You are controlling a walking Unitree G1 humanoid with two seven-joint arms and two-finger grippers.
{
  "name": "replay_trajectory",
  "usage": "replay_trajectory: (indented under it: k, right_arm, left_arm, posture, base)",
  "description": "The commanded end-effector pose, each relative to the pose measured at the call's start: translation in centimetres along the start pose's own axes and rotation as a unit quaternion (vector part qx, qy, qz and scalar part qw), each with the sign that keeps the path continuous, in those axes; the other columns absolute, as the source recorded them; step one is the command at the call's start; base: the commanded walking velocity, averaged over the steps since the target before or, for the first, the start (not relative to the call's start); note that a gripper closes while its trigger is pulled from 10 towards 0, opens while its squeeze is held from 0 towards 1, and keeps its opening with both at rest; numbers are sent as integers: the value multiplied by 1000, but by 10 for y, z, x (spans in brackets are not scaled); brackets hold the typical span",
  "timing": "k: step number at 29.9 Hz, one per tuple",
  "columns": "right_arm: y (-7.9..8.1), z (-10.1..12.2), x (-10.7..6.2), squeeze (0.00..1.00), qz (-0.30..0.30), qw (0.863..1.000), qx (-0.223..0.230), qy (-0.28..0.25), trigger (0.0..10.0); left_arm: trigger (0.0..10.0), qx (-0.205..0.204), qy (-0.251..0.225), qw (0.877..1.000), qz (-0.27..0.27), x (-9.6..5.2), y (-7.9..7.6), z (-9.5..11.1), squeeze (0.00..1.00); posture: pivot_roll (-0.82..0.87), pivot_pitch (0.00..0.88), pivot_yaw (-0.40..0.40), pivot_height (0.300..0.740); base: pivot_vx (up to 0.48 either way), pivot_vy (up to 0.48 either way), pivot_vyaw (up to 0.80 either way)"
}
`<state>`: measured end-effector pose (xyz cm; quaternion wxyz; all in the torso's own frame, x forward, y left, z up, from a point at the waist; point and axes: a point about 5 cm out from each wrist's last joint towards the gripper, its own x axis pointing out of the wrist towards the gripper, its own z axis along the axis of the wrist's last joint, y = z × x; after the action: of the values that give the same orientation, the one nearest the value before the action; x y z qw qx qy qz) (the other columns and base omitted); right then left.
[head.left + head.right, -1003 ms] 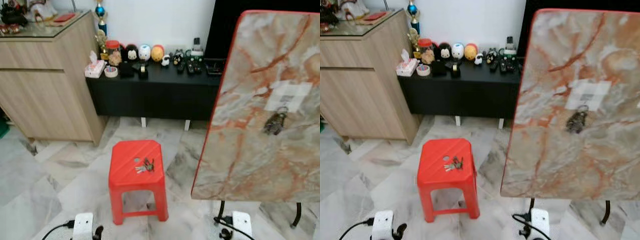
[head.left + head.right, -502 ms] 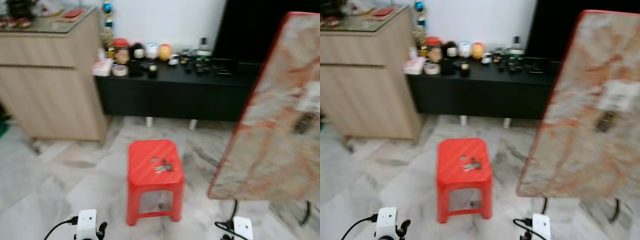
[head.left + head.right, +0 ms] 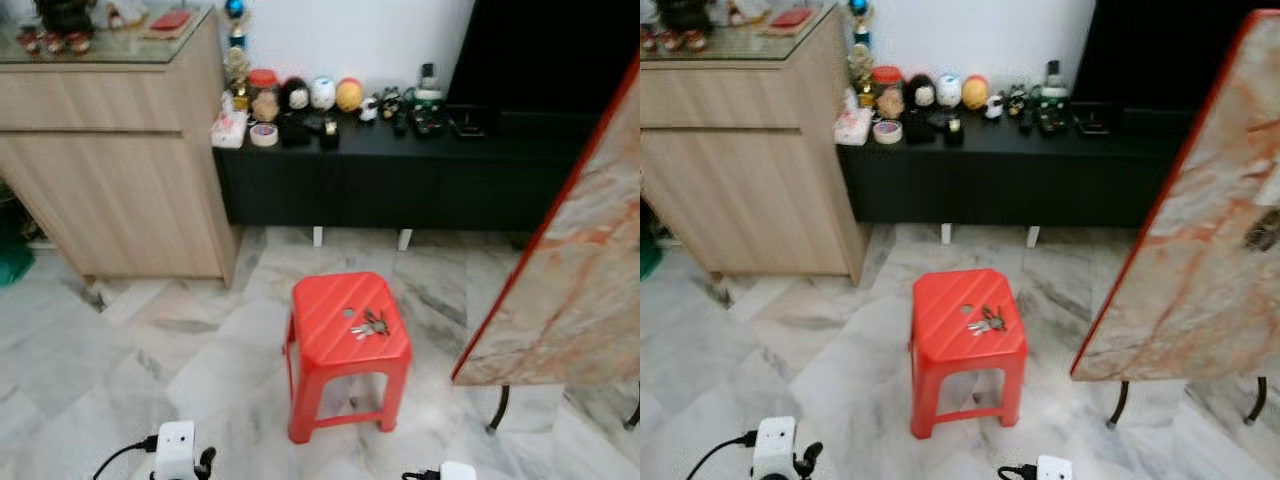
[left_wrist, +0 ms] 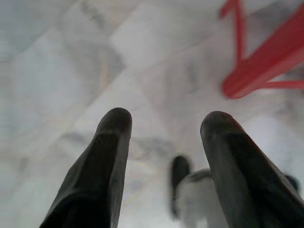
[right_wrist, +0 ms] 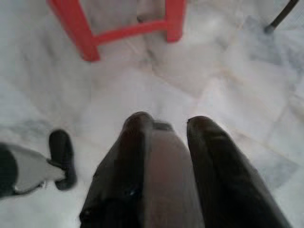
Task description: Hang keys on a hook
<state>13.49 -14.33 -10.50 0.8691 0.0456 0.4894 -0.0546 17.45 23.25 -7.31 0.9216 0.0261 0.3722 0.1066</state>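
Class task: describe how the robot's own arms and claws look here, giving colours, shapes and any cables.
Each arm ends at the frame's bottom edge in a white, boxy wrist block with a black cable. The left claw has two long, rounded, glossy black fingers. The right claw has the same black fingers, thicker-looking and blurred.

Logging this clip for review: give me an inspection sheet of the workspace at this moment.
Surface: red stool on marble floor.
Job's things: keys lie on the stool top; second key bunch hangs on the tilted marble board.
Clutter: figurines, tape roll, tissue box, remotes on the black low cabinet.
Grippers: left gripper open, empty, pointing at the floor; right gripper hangs low, empty.
Cables: black cable at the left wrist.
Surroundings: wooden cabinet, white wall.
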Motion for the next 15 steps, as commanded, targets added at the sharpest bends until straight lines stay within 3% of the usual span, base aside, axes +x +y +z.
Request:
replay_trajectory:
  k: [1, 15]
  right_arm:
    - [-4, -1, 0, 0, -4, 1000, 5, 3, 10000]
    - [-8, 1, 0, 0, -7, 1000, 5, 1, 10000]
  left_arm:
    - [10000, 0, 1, 1000, -6, 0, -6, 0, 0]
    - [10000, -8, -4, 1000, -14, 0, -7, 0, 0]
  posture:
    - [14, 32, -40, 722]
    - [16, 39, -42, 722]
  base:
    - [0, 0, 0]
    - [0, 0, 0]
